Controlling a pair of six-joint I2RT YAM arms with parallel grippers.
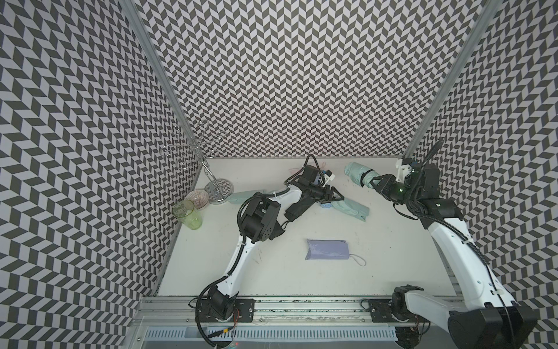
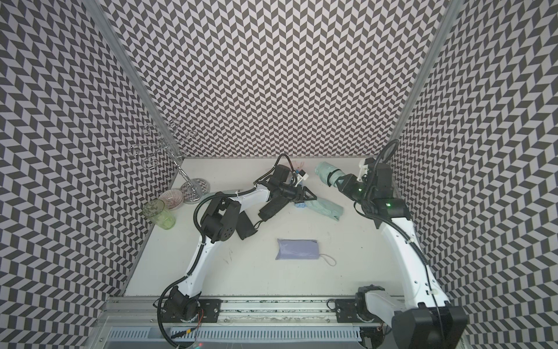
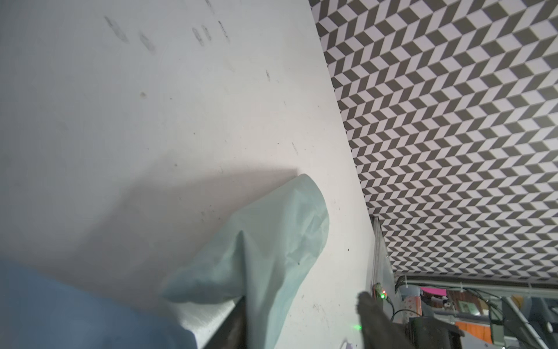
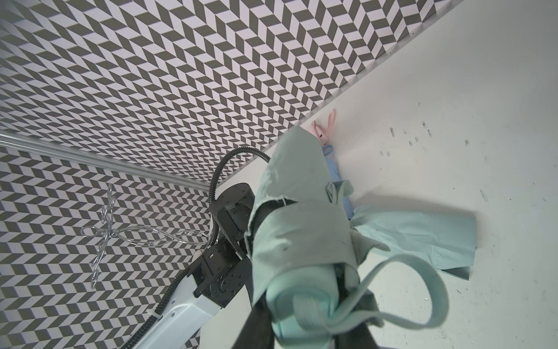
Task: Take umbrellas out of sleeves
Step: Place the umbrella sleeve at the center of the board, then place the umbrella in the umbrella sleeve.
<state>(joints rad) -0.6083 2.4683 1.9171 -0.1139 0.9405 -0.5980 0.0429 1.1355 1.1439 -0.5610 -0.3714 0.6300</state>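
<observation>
The right tool (image 1: 367,181) clamps the handle end of a mint pleated compact umbrella (image 1: 355,173) over the white bench (image 1: 392,241) at its far right, seemingly to keep it clear of the limp mint fabric sleeve (image 1: 351,208), which lies mid-bench at the open-jawed left tool (image 1: 336,198).

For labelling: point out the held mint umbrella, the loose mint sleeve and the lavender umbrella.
mint umbrella (image 1: 354,173): in a top view, pleated fabric end.
mint sleeve (image 1: 352,208): in a top view, middle.
lavender umbrella (image 1: 327,250): in a top view, middle.
</observation>
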